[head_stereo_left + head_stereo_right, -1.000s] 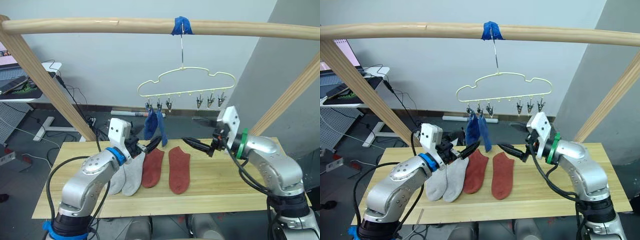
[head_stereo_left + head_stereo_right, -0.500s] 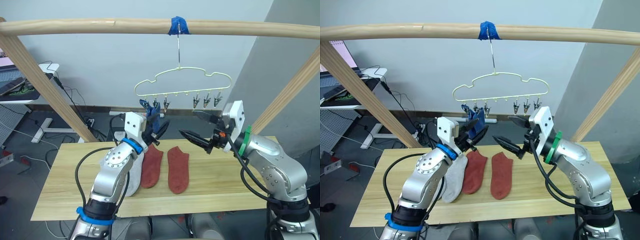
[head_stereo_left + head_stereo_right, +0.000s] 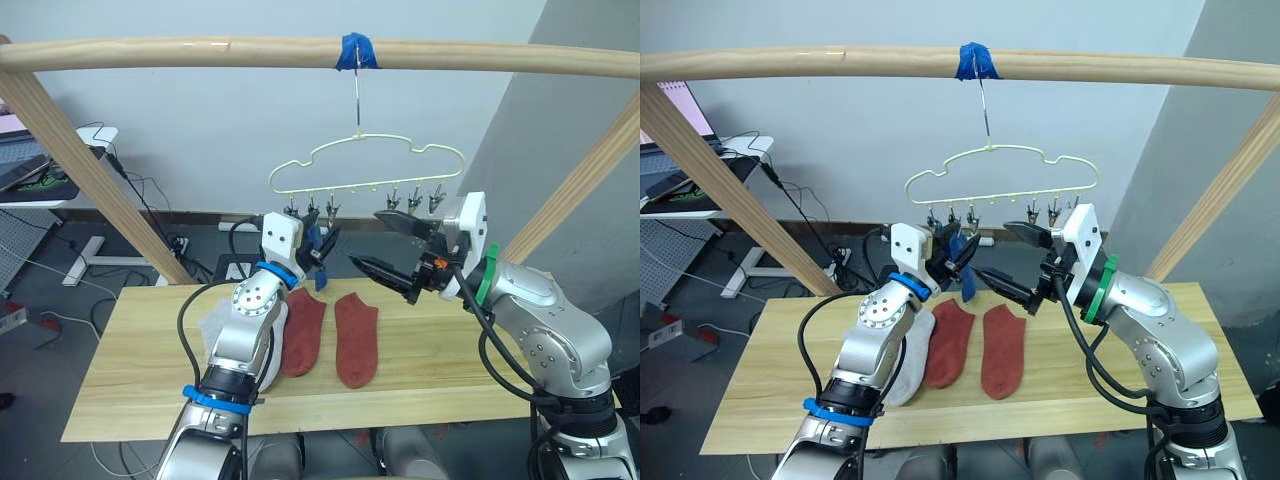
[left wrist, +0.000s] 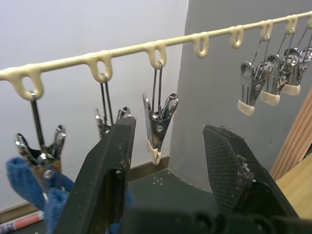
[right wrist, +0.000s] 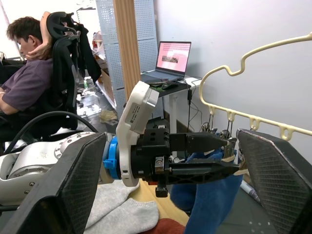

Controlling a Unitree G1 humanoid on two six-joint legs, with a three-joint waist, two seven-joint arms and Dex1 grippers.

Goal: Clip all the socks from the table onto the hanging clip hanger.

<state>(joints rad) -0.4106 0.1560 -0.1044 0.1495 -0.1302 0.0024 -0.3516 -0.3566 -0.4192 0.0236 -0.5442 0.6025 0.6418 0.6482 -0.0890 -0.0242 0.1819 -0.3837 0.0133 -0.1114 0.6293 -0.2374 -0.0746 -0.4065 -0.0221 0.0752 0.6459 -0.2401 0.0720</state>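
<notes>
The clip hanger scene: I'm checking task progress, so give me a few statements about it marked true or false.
1. The blue socks hang from the clip hanger. True.
2. Two rust red socks lie on the table. True.
3. The left gripper is shut on a grey sock. False: it is open and empty, up by the clips.
4. The right gripper is open. True.
5. The grey socks are already clipped up. False: they lie on the table.

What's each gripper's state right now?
Left gripper: open, empty, raised by the clip hanger.
Right gripper: open, empty.
</notes>
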